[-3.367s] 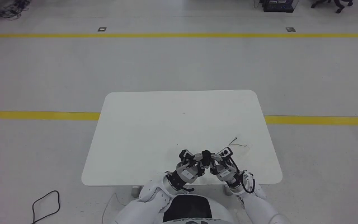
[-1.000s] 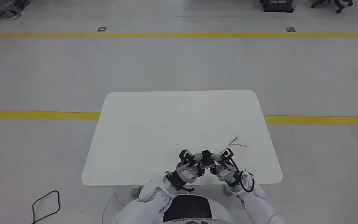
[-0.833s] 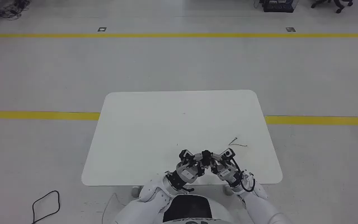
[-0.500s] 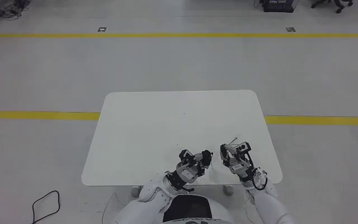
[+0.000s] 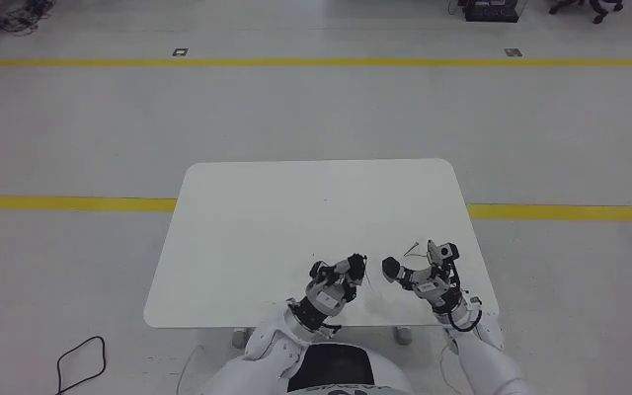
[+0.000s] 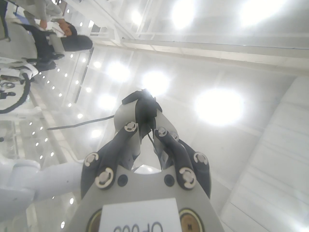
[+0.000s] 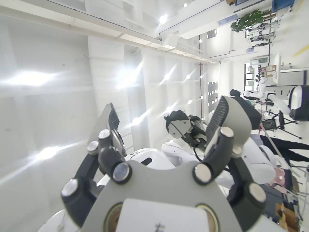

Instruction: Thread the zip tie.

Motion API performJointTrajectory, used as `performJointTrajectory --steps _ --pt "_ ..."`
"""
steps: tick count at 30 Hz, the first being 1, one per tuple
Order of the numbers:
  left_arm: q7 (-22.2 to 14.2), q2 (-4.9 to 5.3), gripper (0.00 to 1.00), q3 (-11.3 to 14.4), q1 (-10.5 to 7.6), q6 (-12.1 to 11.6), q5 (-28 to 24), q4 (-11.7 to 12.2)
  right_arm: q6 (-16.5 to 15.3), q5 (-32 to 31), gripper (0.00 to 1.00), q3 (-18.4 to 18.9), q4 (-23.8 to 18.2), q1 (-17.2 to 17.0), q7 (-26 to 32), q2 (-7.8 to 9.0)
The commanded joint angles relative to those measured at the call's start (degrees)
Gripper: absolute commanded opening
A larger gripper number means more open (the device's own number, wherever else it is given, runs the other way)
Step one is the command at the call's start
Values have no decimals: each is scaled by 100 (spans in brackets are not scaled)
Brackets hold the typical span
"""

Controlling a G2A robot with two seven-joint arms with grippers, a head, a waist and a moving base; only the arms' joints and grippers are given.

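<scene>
My top camera looks down from above the arms on the whole table point(image 5: 296, 217), from afar. The left wrist camera, close behind the left gripper point(image 6: 144, 112), faces the ceiling. The right wrist camera, behind the right gripper point(image 7: 166, 108), faces that left gripper, shared with the top view.

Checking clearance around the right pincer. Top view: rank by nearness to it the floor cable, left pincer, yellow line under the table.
1. Left pincer, just beside the right pincer.
2. Yellow line, off the table's right edge.
3. Floor cable, far left.
</scene>
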Motion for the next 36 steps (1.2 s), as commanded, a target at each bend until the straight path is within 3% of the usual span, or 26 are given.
performJointTrajectory --steps 1,9,15,23,28,36 --pt "39 24 0 -142 177 1 -100 -278 -1 -94 100 183 -124 -73 -91 11" --pt "-118 202 0 -699 838 17 168 -1088 -1 -141 100 498 -394 -261 -217 0" --pt "-337 283 0 -879 1153 132 155 -1475 81 -179 100 409 -459 -270 -290 -23" --pt "-304 283 0 -863 1140 169 174 -1486 81 -179 100 409 -459 -270 -290 -23" --pt "-206 288 0 -883 1070 225 91 -1641 81 -179 100 409 -459 -270 -290 -23" --pt "-20 387 0 -1274 1402 325 161 -2224 81 -179 100 409 -459 -270 -290 -23"
